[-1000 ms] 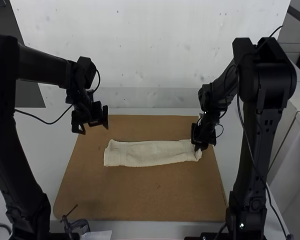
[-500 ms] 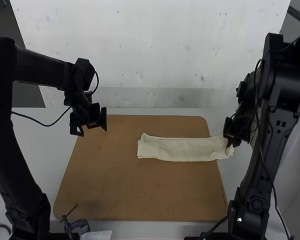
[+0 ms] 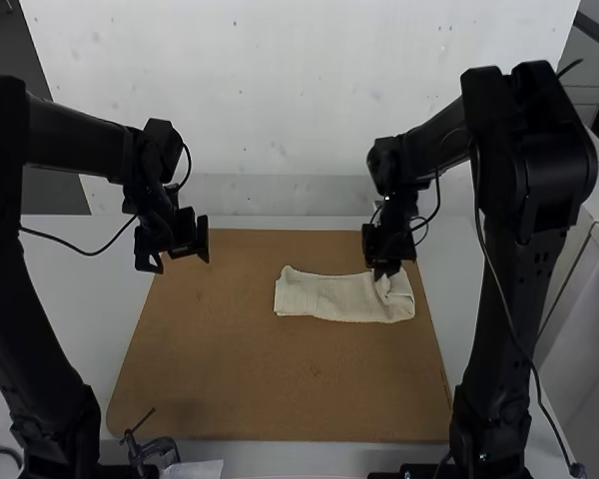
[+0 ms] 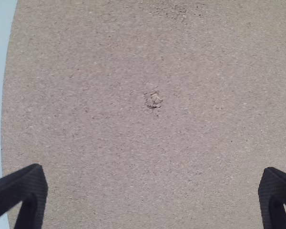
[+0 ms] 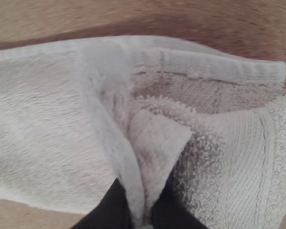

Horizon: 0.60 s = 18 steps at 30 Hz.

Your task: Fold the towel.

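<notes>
1. Towel (image 3: 324, 296): 1, off-white, terry with flat woven bands. Lies as a long narrow strip on the brown board (image 3: 240, 379), at 1 to 2 o'clock from the board's centre in the high view, 12 o'clock being the far side.

2. Towel, 9 o'clock end: flat, edge a little uneven.

3. Towel, 3 o'clock end: turned back over the strip, rumpled, with a raised pinch in it.

4. Right gripper (image 3: 382, 272): 1, black, at the towel's 2 o'clock part. In the right wrist view, the 2 fingers (image 5: 113, 207) are closed on a gathered, upstanding piece of the turned-back end.

5. Left gripper (image 3: 179, 261): 1, black, over the board's 11 o'clock corner, well apart from the towel. In the left wrist view, the 2 fingers (image 4: 35, 186) stand wide apart, nothing between them, above the board and its 1 pitted mark (image 4: 153, 99).

6. Clamp (image 3: 155, 449): 1, grey, at the board's 7 o'clock edge.
</notes>
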Each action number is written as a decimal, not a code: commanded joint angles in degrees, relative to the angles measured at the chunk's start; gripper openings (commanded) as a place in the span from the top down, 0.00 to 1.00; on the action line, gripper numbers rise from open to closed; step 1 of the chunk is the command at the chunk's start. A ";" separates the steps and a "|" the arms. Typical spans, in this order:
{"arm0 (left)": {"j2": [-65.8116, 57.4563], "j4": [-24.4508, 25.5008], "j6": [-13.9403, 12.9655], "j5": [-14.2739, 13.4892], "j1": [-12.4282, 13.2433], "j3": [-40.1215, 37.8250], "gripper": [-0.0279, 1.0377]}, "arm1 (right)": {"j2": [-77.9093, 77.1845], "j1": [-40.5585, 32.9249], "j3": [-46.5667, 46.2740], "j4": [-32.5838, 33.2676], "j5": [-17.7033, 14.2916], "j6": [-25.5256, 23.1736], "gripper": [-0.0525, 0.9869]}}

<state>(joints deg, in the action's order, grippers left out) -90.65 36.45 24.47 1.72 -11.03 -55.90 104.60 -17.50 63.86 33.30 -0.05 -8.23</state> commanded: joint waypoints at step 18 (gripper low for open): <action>3.46 -0.32 -2.41 0.31 2.41 1.23 0.03 | 14.32 -20.47 21.84 8.98 -5.75 -12.25 0.93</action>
<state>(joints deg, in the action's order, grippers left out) -88.44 36.47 22.96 1.72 -8.99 -55.20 117.86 -36.40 81.78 41.15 -4.19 -18.90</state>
